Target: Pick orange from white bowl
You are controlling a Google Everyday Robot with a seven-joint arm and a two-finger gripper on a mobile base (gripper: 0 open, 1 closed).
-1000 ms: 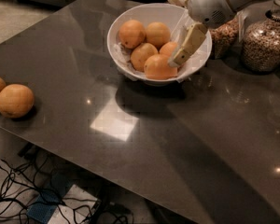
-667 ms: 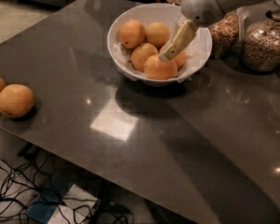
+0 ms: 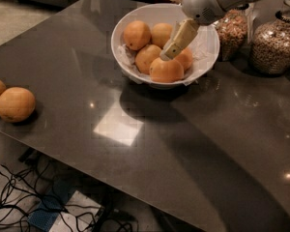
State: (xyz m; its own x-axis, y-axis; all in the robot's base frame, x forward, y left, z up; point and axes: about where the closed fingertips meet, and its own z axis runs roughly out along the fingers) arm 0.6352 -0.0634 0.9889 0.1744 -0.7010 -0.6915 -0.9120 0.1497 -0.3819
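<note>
Dark table (image 3: 193,144): my end effector (image 3: 167,55) above white bowl (image 3: 117,38), over orange (image 3: 165,71); grip, cannot tell. Reach step; next lower, clamp.

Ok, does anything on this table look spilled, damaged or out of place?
Nothing spilled or damaged. The only oddity: two fruits lie loose at the table's left edge, far from the bowl. The gripper is above the bowl, over the oranges.

A dark, glossy worktop (image 3: 183,144) carries two yellowish fruits (image 3: 15,104) side by side at its left edge and two grain-filled glass jars (image 3: 275,42) at back right. Cables (image 3: 19,202) tangle on the floor beneath.
</note>
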